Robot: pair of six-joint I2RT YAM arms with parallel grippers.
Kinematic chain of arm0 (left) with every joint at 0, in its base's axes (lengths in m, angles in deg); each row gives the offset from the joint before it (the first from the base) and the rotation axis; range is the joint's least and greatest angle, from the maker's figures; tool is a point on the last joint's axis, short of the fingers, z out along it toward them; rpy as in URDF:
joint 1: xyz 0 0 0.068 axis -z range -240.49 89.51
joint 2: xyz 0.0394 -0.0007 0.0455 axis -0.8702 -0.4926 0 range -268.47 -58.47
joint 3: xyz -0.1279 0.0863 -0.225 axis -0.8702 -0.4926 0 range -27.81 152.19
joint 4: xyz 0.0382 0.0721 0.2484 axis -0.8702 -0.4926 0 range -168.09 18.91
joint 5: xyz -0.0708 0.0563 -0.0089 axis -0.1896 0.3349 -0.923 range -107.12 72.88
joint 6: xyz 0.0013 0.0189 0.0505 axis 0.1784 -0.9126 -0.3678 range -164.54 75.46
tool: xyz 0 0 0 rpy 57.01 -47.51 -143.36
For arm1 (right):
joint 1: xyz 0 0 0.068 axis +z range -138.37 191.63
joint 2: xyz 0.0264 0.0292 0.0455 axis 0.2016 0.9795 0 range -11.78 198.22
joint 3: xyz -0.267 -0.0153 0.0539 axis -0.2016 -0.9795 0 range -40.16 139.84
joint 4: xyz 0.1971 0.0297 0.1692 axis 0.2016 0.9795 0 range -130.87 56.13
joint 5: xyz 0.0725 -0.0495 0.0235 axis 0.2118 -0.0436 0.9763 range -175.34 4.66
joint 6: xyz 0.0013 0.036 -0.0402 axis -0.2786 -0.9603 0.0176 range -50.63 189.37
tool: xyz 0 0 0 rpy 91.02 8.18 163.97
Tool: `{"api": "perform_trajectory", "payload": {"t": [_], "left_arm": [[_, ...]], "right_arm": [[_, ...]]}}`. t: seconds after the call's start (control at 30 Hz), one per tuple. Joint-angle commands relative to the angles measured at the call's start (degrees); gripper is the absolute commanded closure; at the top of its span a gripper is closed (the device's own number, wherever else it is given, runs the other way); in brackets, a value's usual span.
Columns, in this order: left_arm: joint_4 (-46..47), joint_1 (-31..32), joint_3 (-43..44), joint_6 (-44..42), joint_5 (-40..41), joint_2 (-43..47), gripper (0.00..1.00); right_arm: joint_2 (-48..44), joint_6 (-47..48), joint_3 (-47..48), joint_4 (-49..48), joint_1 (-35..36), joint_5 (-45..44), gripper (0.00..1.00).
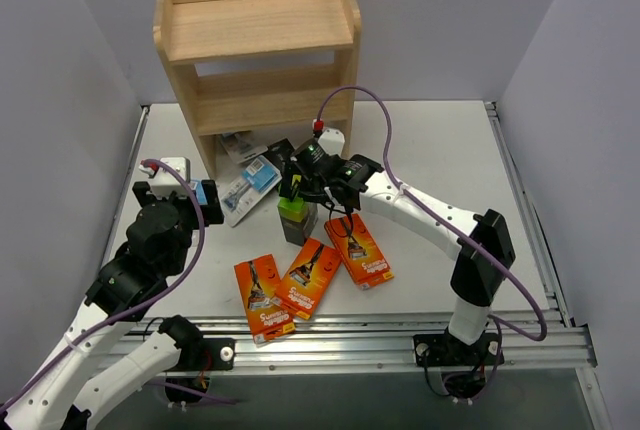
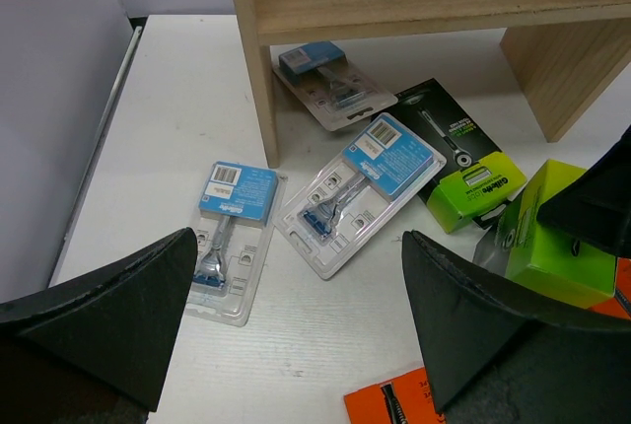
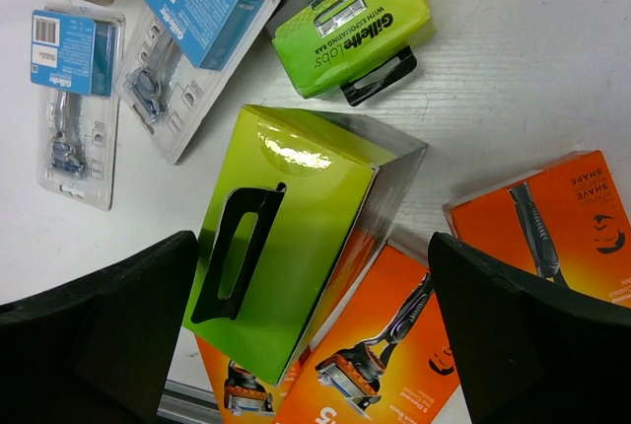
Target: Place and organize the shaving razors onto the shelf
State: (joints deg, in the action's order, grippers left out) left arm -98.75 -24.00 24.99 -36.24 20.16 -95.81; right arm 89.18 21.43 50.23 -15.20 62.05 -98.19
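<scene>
Right wrist view showed right gripper [image 3: 314, 256] wide over the upright green box [image 3: 286, 197], left gripper [image 2: 298, 266] wide too; a finger brushing it could topple it.

1. "GilletteLabs" and "WITH EXFOLIATING BAR" on lime end of flat-lying black-and-lime box [image 3: 350, 25].
2. "SHAVE" and "SHAPE", upside down, on right-hand orange box [image 3: 552, 237].
3. Large "5" on middle orange box [image 3: 394, 365].
4. Blister pack [image 3: 69, 59] card: barcode only, print unreadable.
</scene>
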Motion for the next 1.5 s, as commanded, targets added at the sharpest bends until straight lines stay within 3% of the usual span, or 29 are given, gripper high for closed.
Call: {"api": "perform_trajectory", "payload": {"t": [0.0,0.63,0.77,1.03,1.1,1.27,1.47], "left_arm": [[1.0,0.4,1.2,-0.4,0.6,0.5,0.06],[1.1,1.0,0.9,-0.4,-0.1,1.9,0.06],[1.3,1.2,0.8,-0.5,-0.2,2.2,0.06],[1.4,1.4,0.6,-0.5,0.1,2.7,0.06],[1.5,1.4,0.6,-0.5,0.1,2.8,0.06],[1.5,1.7,0.5,-0.6,-0.1,2.8,0.06],[1.4,2.0,0.3,-0.6,-0.2,2.6,0.06]], "right_arm": [[1.2,-0.5,2.2,3.2,0.8,-1.9,0.03],[4.4,-1.4,5.6,5.8,2.6,-3.4,0.02],[5.6,-1.5,5.4,6.4,2.7,-3.0,0.07],[4.0,-1.5,5.2,7.8,2.8,-3.2,0.28],[2.5,-1.5,4.6,7.8,2.7,-3.3,0.38],[-2.3,-2.1,-2.0,4.7,2.0,-2.5,0.58],[-6.1,-2.7,-10.7,1.2,0.6,-1.0,0.74]]}}
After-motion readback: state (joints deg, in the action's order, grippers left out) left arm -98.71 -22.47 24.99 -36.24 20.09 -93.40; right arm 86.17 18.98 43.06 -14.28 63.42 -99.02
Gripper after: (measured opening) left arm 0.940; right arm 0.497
